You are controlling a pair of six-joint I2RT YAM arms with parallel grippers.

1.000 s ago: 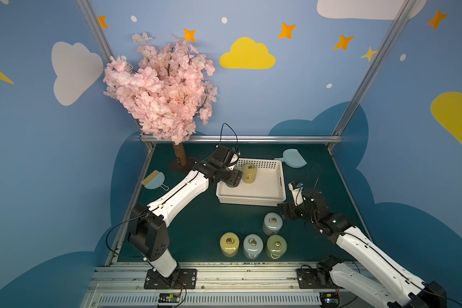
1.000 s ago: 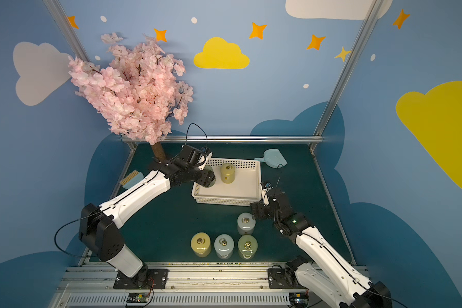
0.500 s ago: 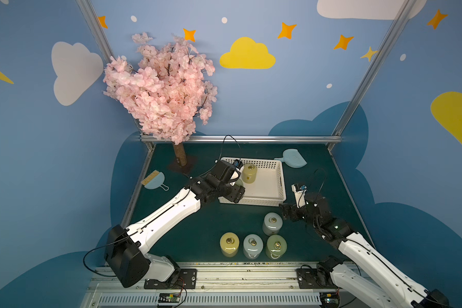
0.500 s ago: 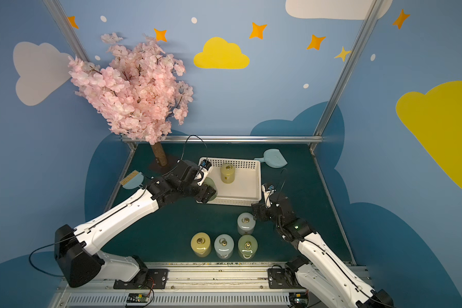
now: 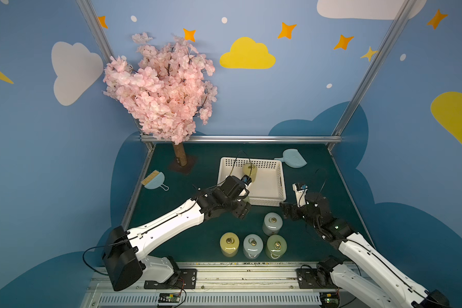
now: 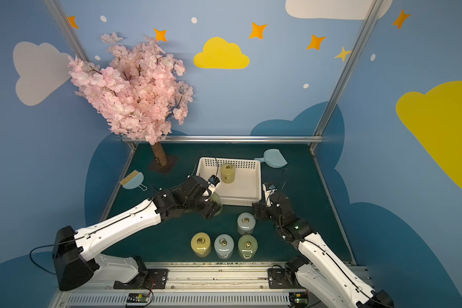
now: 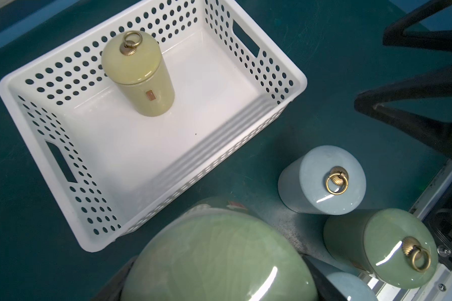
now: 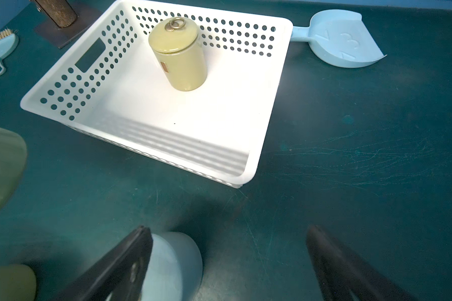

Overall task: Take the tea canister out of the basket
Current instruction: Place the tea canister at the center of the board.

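Your left tool [image 6: 211,209] is clamped on the glossy green glazed ceramic tea canister [image 7: 219,255], which fills the space between its fingers in the left wrist view. That canister is outside the shallow white perforated plastic basket [image 8: 167,148], just beside its near left corner and over the dark green table [image 8: 350,156]; you cannot tell whether it touches the table. A yellow-olive ceramic canister with a brass ring knob [image 8: 179,54] stands upright inside the basket near the far wall, well apart from both tools. Your right tool [image 8: 227,250] has its jaws wide apart, gripping nothing, near a pale blue canister [image 7: 321,179] standing on the table.
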